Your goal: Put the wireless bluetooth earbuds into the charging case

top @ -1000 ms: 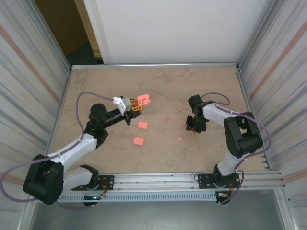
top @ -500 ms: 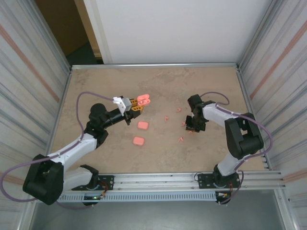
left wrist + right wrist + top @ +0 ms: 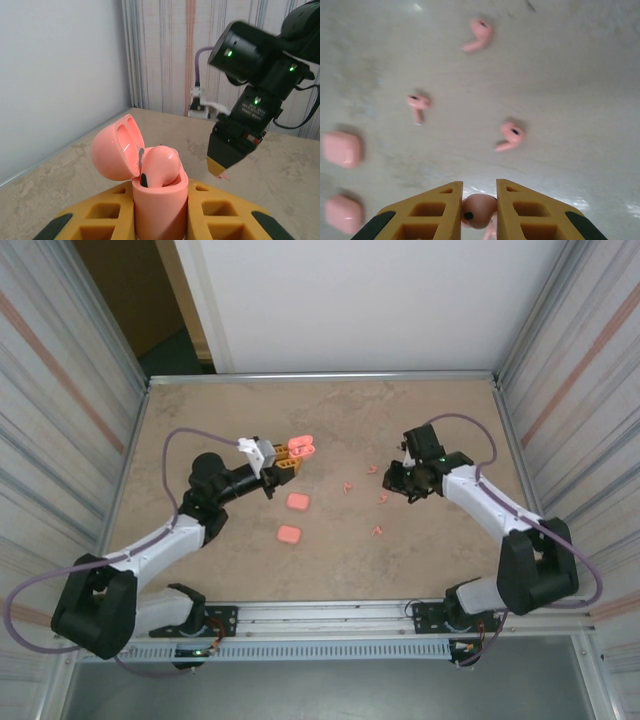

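Note:
My left gripper is shut on a pink charging case held above the table, left of centre. In the left wrist view the case stands upright between the yellow fingers. Its lid is swung open and one earbud sits in a slot. My right gripper hangs to the right, shut on another earbud pinched between its yellow fingers. That gripper faces the case with a pink tip showing at its jaws. Loose earbuds lie on the table below.
Two closed pink cases lie on the tan table under the left arm's reach; they are at the left edge in the right wrist view. Several loose earbuds are scattered mid-table. Corrugated walls enclose the table.
My right gripper closed on an earbud, rose off the table and shifted toward the back and slightly left. The left gripper with the open case stayed nearly still.

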Available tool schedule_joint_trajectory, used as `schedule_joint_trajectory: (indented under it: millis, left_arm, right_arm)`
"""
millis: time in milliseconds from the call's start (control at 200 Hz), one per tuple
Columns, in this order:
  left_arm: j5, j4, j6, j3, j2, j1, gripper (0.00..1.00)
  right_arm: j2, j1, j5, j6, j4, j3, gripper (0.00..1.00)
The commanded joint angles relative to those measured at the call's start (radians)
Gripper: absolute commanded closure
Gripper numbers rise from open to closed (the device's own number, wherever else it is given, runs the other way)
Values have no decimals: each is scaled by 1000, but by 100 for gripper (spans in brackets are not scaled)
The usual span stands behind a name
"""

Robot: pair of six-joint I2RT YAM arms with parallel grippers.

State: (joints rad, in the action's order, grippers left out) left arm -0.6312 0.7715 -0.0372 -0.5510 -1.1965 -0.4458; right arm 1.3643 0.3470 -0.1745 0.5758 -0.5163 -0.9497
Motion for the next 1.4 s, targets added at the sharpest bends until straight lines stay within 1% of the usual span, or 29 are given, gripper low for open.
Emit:
schedule_joint_trajectory:
  millis: [0, 215, 436, 571, 907, 1072, 1228, 1393]
  left_arm:
    - [15, 64, 19, -39, -20, -24, 100]
    - [53, 102, 5, -80, -92, -85, 100]
    - [88, 169, 17, -130, -179, -139, 100]
    - [99, 203, 28, -152, -221, -154, 100]
    - [114, 209, 23, -170, -253, -170, 100]
    - [110, 210, 25, -175, -258, -174, 100]
    - [112, 212, 30, -176, -256, -174, 100]
    - [110, 216, 39, -175, -255, -176, 100]
  right_arm:
    - [-86, 4, -65, 62, 102, 2, 80]
    - [-196, 13, -141, 151, 270, -4, 80]
    - [-253, 74, -117, 174, 363, -34, 80]
    - [-271, 113, -93, 180, 411, -44, 80]
    - [-272, 183, -66, 164, 475, -90, 80]
    - [-242, 213, -45, 156, 521, -97, 80]
    - [-210, 239, -27, 132, 522, -121, 80]
    - [-186, 245, -20, 127, 531, -127, 80]
